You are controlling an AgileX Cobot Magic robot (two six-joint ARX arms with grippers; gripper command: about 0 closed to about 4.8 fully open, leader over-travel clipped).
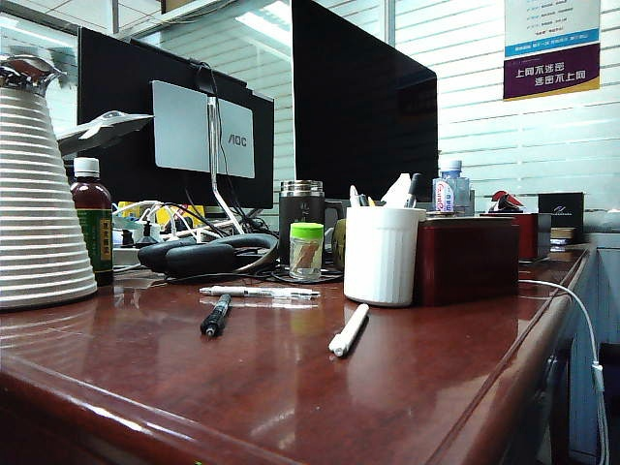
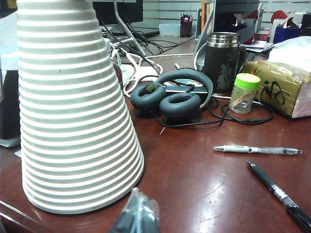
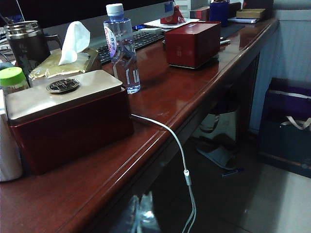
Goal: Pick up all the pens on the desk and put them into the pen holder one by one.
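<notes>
Three pens lie loose on the desk [image 1: 407, 387], all toward its front edge and none in the holder [image 1: 383, 255]: the black pen [image 1: 215, 316] sits nearest the left, the thin clear pen [image 1: 259, 292] lies just behind it and crosswise, and the stubby white pen [image 1: 349, 330] rests alone to the right, in front of the holder. The holder stands upright, back from the front edge, touching or just beside a dark red box [image 1: 467, 260] on its right, and it already carries a few other items poking out of its top. Neither gripper appears in the exterior view. The left gripper [image 2: 137, 217] shows only as a blurred dark tip low in its wrist view, jaws pressed together with nothing between them, hovering near the base of a white ribbed cone [image 2: 73, 107] at the desk's left end; the clear pen [image 2: 257, 150] and black pen [image 2: 279, 194] lie well apart from it. The right gripper [image 3: 141, 216] is likewise a blurred tip, jaws closed and empty, out past the desk's rounded right edge, near a white cable [image 3: 170, 145] that trails over that edge from beside the box [image 3: 68, 121].
</notes>
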